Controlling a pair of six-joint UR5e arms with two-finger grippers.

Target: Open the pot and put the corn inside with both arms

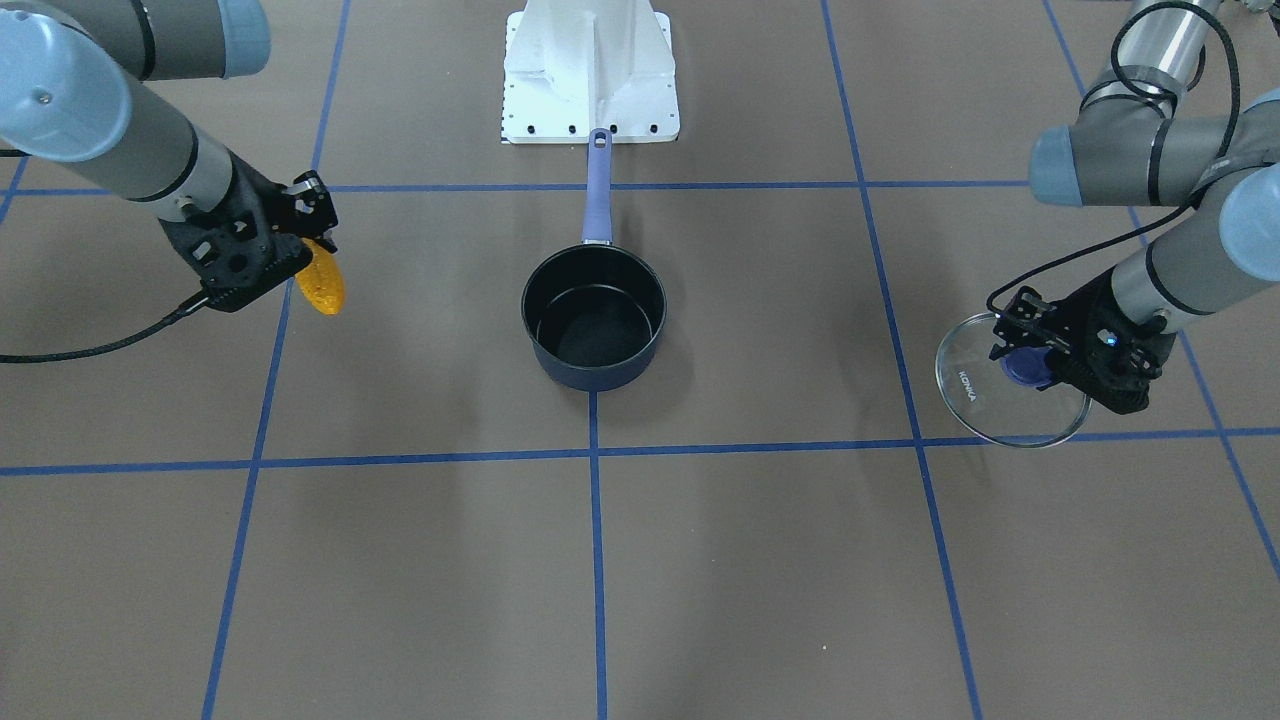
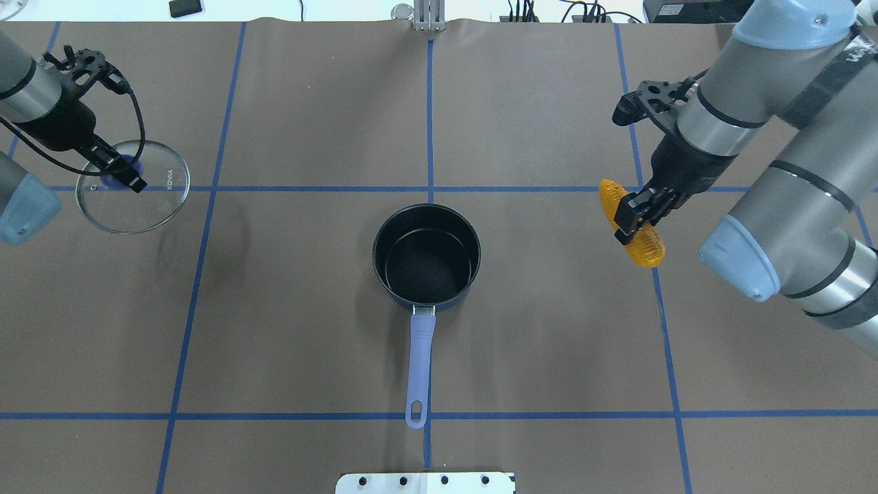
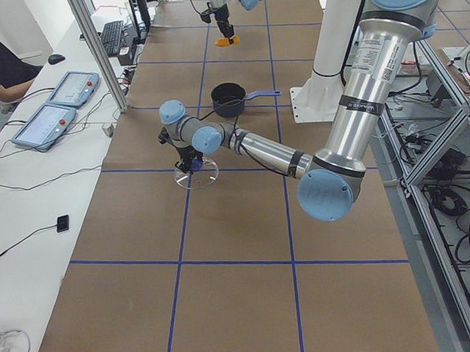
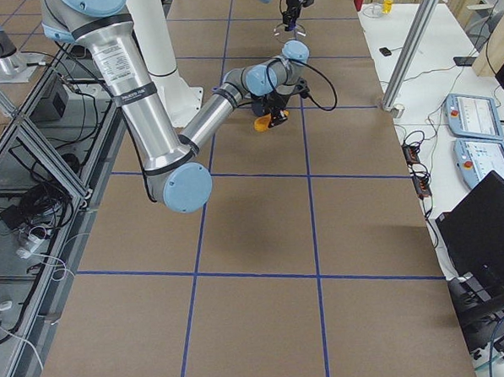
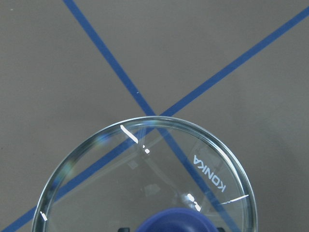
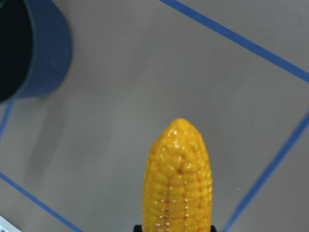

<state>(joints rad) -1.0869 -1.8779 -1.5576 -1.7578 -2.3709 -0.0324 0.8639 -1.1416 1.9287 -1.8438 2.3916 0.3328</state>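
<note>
The dark navy pot [image 2: 426, 254] stands open and empty at the table's middle, its periwinkle handle [image 2: 419, 363] pointing at the robot base; it also shows in the front view [image 1: 593, 315]. My right gripper [image 2: 631, 216] is shut on the yellow corn [image 2: 646, 245], held above the table to the pot's right; the corn also shows in the front view [image 1: 323, 285] and the right wrist view [image 6: 178, 183]. My left gripper [image 2: 118, 171] is shut on the blue knob of the glass lid [image 2: 147, 199], far left of the pot. The lid also shows in the front view [image 1: 985, 405].
The white base mount [image 1: 590, 90] sits just behind the pot handle's end. Blue tape lines [image 2: 430, 123] grid the brown table. A side bench with teach pendants [image 3: 53, 114] and an operator's arm shows in the exterior left view.
</note>
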